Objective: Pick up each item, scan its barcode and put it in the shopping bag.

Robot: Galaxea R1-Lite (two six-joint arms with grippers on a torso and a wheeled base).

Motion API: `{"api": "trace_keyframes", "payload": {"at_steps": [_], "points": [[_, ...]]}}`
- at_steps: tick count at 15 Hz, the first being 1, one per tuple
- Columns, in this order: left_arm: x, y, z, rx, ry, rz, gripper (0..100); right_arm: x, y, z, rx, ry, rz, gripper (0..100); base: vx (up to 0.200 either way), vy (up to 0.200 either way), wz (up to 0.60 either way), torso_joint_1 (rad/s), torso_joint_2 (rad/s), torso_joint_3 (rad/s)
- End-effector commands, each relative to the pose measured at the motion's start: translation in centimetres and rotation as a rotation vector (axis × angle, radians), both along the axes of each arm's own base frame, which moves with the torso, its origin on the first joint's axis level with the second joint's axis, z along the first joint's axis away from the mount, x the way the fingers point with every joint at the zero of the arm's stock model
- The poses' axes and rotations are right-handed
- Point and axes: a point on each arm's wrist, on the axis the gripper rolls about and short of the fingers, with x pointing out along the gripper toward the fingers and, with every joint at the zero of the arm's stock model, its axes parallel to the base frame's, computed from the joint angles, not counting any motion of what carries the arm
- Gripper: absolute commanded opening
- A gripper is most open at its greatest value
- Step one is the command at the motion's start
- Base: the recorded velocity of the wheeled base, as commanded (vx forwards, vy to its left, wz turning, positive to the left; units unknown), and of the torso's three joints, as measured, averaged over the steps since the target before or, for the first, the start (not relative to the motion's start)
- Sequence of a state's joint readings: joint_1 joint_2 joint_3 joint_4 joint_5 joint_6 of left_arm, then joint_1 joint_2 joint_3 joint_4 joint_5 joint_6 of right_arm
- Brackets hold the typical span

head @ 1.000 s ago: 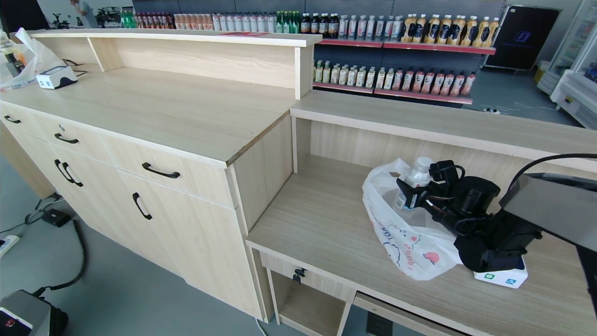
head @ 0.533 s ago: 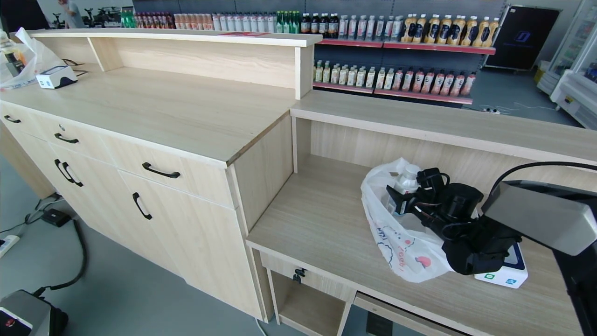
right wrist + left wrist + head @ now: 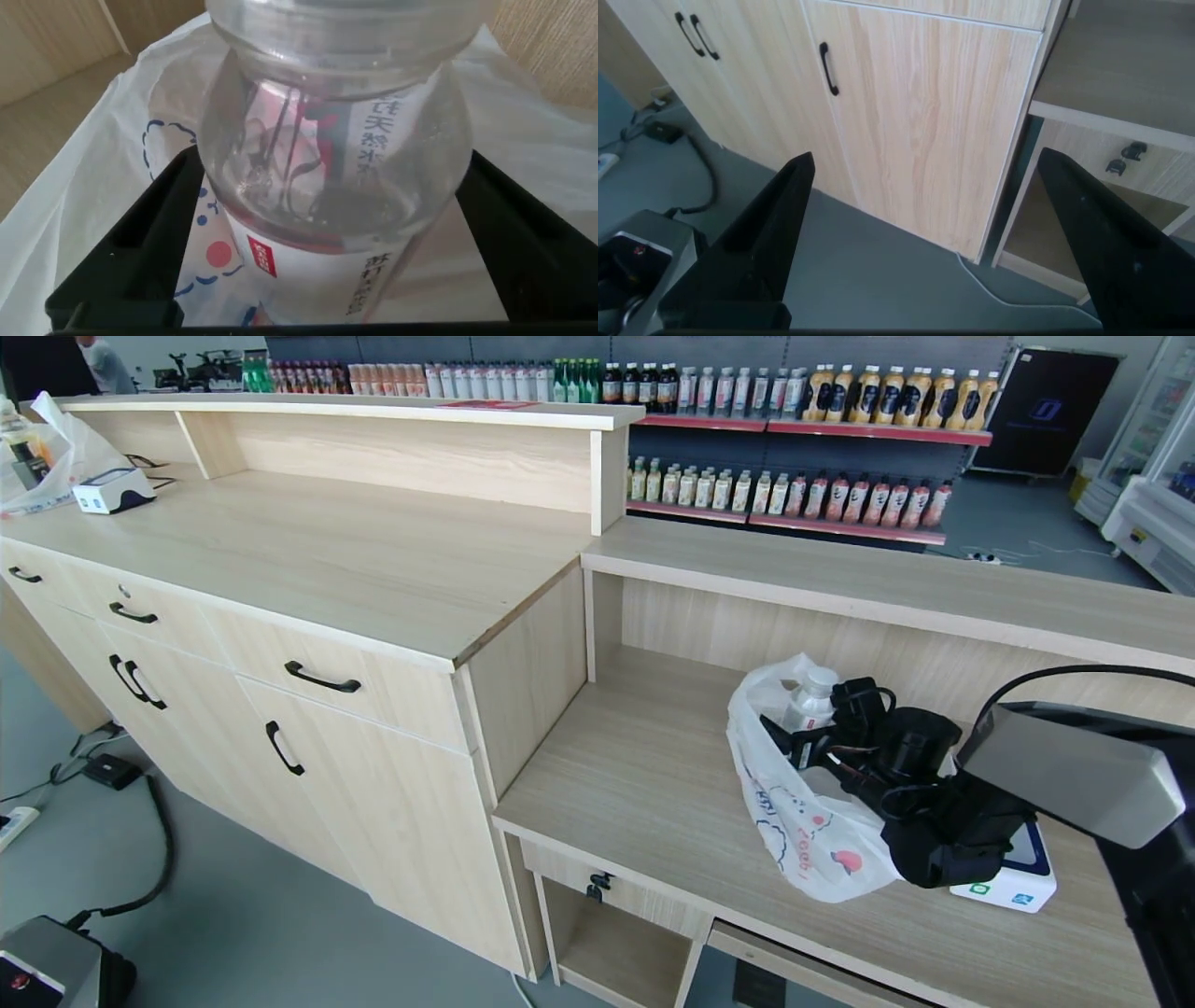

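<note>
We judge bagging step in hand: right hand (image 3: pixel 799 745) releasing clear plastic bottle with white cap (image 3: pixel 812 700), inside white plastic shopping bag (image 3: pixel 803 835) on pale wooden tabletop (image 3: pixel 635 775). Left hand (image 3: pixel 924 159) spread, empty. Next we need clean withdrawal without snagging bag.

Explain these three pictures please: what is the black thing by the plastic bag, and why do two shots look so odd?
This is a two-armed robot at a checkout. The wide picture comes from a camera on its head, looking down at the counter. The other two come from cameras on its wrists. The black thing is its right gripper, letting go of a bottle at the open mouth of the shopping bag; the right wrist camera sees it close up. A white scanner box sits beside the bag. The left gripper is open and empty, facing the floor and cupboard doors.
</note>
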State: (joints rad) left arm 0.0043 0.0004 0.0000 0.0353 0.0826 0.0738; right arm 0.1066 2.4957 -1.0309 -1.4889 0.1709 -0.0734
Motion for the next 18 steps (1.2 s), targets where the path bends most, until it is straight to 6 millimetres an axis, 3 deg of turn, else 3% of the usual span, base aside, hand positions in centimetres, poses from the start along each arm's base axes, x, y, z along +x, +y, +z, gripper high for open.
{"api": "trace_keyframes", "payload": {"at_steps": [1,2,4,7,9,10,11,13,15,18], "points": [[0.0,0.0,0.0,0.0,0.0,0.001,100,-0.1,0.0,0.1,0.0,-0.001,0.0,100,0.0,0.0,0.0,0.0,0.0,0.0],[0.0,0.0,0.0,0.0,0.0,0.001,100,-0.3,0.0,2.3,0.007,-0.044,0.019,100,0.0,0.0,0.0,0.0,0.0,0.0],[0.0,0.0,0.0,0.0,0.0,0.001,100,-1.0,-0.2,4.5,0.006,-0.071,0.037,100,0.0,0.0,0.0,0.0,0.0,0.0],[0.0,0.0,0.0,0.0,0.0,0.001,100,-4.1,-1.2,11.1,-0.01,-0.08,0.021,100,0.0,0.0,0.0,0.0,0.0,0.0],[0.0,0.0,0.0,0.0,0.0,0.001,100,-6.3,-1.9,14.2,-0.046,-0.089,0.006,100,0.0,0.0,0.0,0.0,0.0,0.0],[0.0,0.0,0.0,0.0,0.0,0.001,100,-7.0,-2.0,14.8,-0.052,-0.093,0.003,100,0.0,0.0,0.0,0.0,0.0,0.0],[0.0,0.0,0.0,0.0,0.0,0.001,100,-9.3,-2.4,16.4,-0.081,-0.114,-0.009,100,0.0,0.0,0.0,0.0,0.0,0.0],[0.0,0.0,0.0,0.0,0.0,0.001,100,-12.4,-3.5,17.8,-0.168,-0.13,-0.048,100,0.0,0.0,0.0,0.0,0.0,0.0],[0.0,0.0,0.0,0.0,0.0,0.001,100,-14.2,-5.2,19.8,-0.315,-0.179,-0.106,100,0.0,0.0,-0.3,0.006,0.0,-0.001],[0.0,0.0,0.0,0.0,0.0,0.001,100,-16.8,-5.9,23.0,-0.315,-0.181,-0.161,100,0.0,0.0,-0.6,-0.002,0.0,0.004]]}}
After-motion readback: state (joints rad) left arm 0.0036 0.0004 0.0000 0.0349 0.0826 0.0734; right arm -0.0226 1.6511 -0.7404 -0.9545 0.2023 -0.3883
